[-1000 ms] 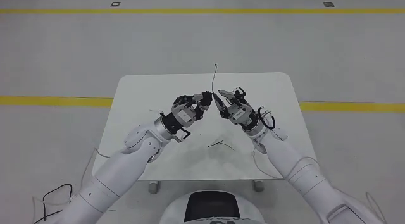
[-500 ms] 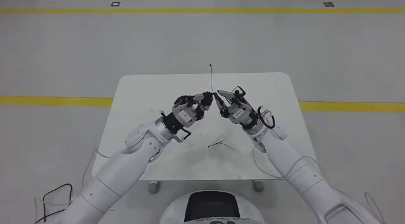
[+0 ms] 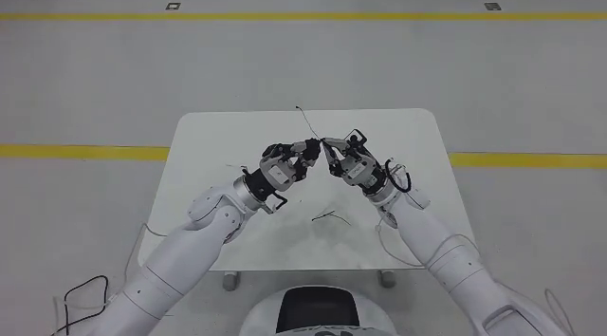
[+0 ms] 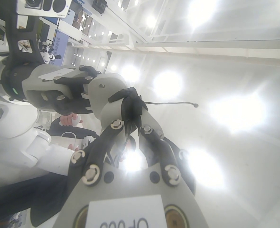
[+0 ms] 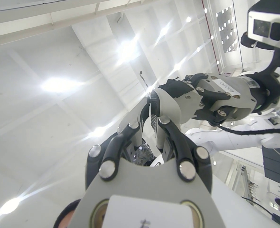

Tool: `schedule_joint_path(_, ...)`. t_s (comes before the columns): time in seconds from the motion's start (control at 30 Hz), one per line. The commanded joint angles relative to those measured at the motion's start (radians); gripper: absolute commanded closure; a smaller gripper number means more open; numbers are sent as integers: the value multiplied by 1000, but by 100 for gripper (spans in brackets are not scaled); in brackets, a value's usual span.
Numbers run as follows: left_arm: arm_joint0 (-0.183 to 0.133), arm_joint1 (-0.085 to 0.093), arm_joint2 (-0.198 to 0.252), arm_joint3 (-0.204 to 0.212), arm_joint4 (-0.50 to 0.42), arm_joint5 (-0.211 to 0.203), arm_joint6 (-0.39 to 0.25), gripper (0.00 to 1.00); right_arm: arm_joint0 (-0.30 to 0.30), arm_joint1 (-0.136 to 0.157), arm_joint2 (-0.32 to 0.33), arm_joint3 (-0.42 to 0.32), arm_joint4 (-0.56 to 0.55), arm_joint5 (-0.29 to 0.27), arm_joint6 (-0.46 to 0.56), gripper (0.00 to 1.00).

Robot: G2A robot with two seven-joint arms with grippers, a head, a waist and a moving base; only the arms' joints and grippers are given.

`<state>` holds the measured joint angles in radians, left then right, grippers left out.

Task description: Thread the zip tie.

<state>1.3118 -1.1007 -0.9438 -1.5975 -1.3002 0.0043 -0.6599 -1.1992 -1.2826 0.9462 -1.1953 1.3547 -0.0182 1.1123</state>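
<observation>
The zip tie point(image 3: 305, 123) is pointing away from the robot, leaning left, above the table point(image 3: 199, 175); the left gripper point(image 3: 310, 149) and right gripper point(image 3: 325, 149), tips meeting, are both pinching its near end, fingers closed. A spare tie point(image 3: 327, 215) is lying on the table

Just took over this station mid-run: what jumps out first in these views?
The left gripper and right gripper meet tip to tip above the table, both pinched on one black zip tie whose tail sticks out toward the far edge. A thin black strip lies loose on the table nearer the robot.
</observation>
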Motion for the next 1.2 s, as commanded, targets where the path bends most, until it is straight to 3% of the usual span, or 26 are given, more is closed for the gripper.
schedule_joint_path(0.0,1,-1,-2,0,3,2,0,100,-1,-2,3,0,-5,2,0,100)
schedule_joint_path(1.17,34,-19,-53,-12,31,16,-7,100,-38,-18,56,-20,-116,46,-1,100)
